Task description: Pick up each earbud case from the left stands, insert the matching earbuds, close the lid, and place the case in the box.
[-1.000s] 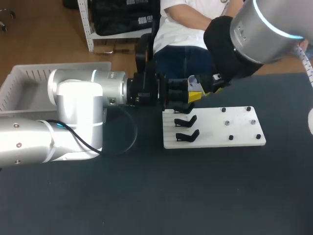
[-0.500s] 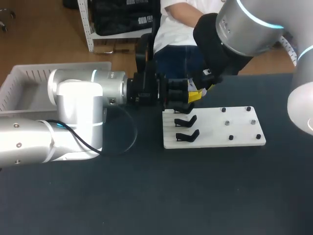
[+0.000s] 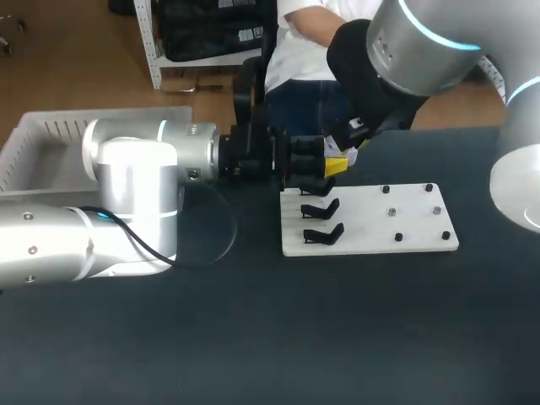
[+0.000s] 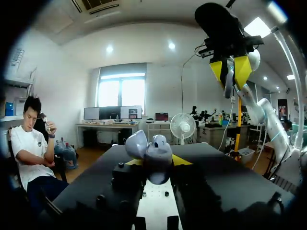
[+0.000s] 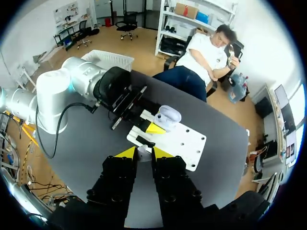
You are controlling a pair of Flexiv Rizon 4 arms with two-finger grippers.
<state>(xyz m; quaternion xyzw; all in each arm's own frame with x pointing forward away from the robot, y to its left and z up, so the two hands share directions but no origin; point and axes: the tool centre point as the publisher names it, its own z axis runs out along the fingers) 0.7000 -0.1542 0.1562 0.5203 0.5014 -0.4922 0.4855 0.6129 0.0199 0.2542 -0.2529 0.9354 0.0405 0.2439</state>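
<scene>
The right gripper [image 4: 231, 72], pinching an earbud [image 5: 143, 152], has swung nearer the case [image 4: 148, 149] clamped in the left gripper [image 4: 157, 162].

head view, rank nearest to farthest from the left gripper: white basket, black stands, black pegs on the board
1. black stands, right by the left gripper, on the left part of the white board
2. black pegs, on the board's right part
3. white basket, far off at the table's left end
</scene>
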